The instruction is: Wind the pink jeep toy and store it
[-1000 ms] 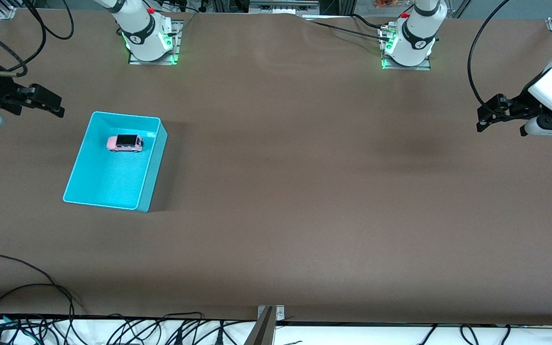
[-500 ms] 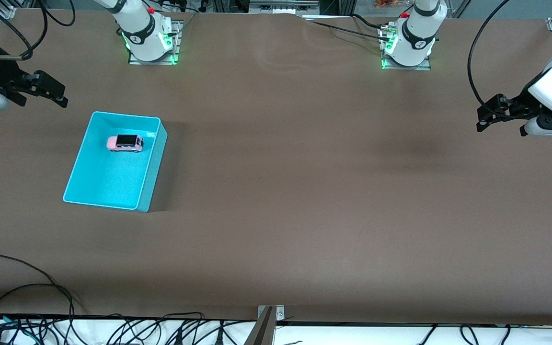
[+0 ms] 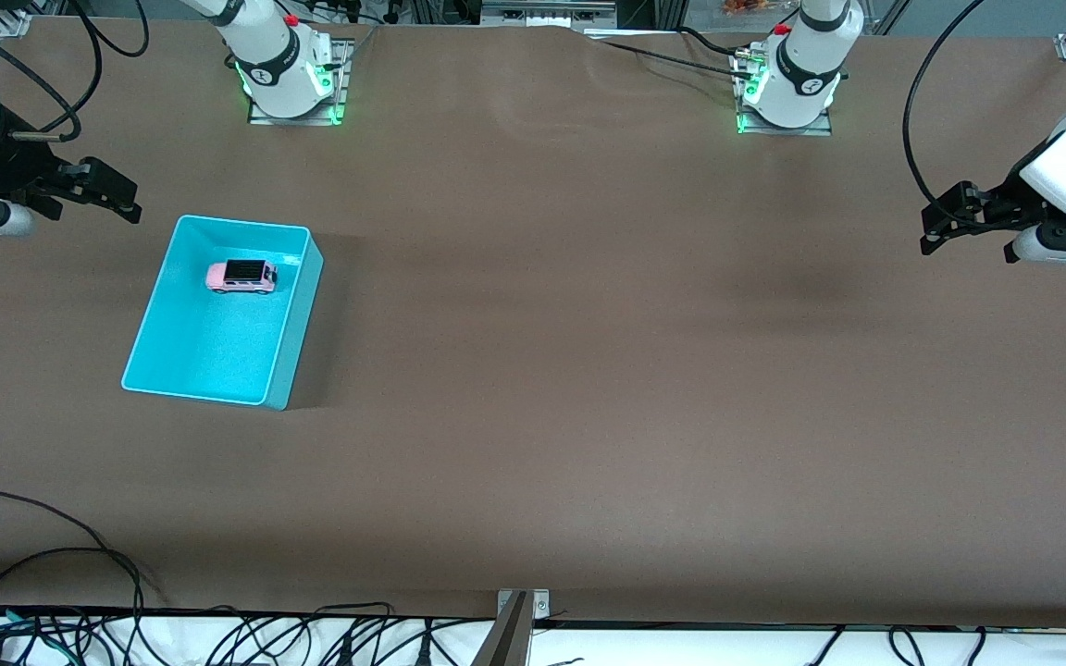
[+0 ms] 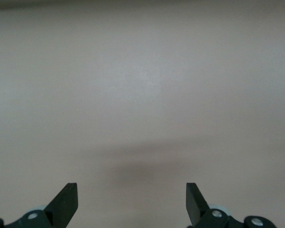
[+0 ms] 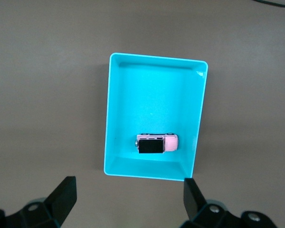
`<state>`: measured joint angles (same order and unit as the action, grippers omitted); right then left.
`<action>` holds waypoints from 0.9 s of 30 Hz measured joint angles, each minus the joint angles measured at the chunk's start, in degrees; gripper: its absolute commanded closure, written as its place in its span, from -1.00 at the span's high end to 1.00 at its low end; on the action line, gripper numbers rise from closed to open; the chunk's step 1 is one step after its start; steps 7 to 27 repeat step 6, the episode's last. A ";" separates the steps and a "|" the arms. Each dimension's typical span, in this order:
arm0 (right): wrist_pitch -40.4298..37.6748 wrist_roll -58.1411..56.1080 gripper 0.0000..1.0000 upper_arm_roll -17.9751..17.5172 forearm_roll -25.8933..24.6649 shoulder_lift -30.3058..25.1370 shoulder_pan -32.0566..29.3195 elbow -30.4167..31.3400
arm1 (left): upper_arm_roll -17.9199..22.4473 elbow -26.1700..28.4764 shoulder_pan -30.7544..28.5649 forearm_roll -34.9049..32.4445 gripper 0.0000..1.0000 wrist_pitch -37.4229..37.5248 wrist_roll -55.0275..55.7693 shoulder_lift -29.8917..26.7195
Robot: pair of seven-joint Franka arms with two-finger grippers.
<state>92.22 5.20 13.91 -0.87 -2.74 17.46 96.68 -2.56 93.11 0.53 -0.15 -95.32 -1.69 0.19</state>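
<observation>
The pink jeep toy [image 3: 241, 277] sits inside the turquoise bin [image 3: 297, 342], at the bin's end farther from the front camera. It has a black roof and a light pink body. My right gripper [image 3: 117, 196] hangs open and empty over the bare table, just off the bin's corner at the right arm's end. The right wrist view looks down on the bin [image 5: 152, 99] and the jeep [image 5: 156, 143], with the open right gripper [image 5: 129, 185] short of the bin's rim. My left gripper [image 3: 931, 231] waits open over the table at the left arm's end; the left gripper [image 4: 132, 187] sees only brown table.
The brown table [image 3: 588, 370] spreads wide between the two arms. The arm bases [image 3: 288, 79] [image 3: 787, 88] stand along the edge farthest from the front camera. Loose black cables [image 3: 52, 573] lie along the nearest edge.
The right arm's hand has swung slightly toward the bin's corner. The left arm, the jeep and the bin have not moved.
</observation>
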 measured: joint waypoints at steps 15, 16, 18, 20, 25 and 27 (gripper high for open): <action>0.00 0.00 1.00 0.00 0.00 0.00 0.00 -0.04 | 0.00 0.00 0.00 0.00 1.00 0.00 0.00 0.00; 0.00 0.00 1.00 0.00 0.00 0.00 0.00 -0.04 | 0.00 0.00 0.00 0.00 1.00 0.00 0.00 0.00; 0.00 0.00 1.00 0.00 0.00 0.00 0.00 -0.04 | 0.00 0.00 0.00 0.00 1.00 0.00 0.00 0.00; 0.00 0.00 1.00 0.00 0.00 0.00 0.00 -0.04 | 0.00 0.00 0.00 0.00 1.00 0.00 0.00 0.00; 0.00 0.00 1.00 0.00 0.00 0.00 0.00 -0.04 | 0.00 0.00 0.00 0.00 1.00 0.00 0.00 0.00; 0.00 0.00 1.00 0.00 0.00 0.00 0.00 -0.04 | 0.00 0.00 0.00 0.00 1.00 0.00 0.00 0.00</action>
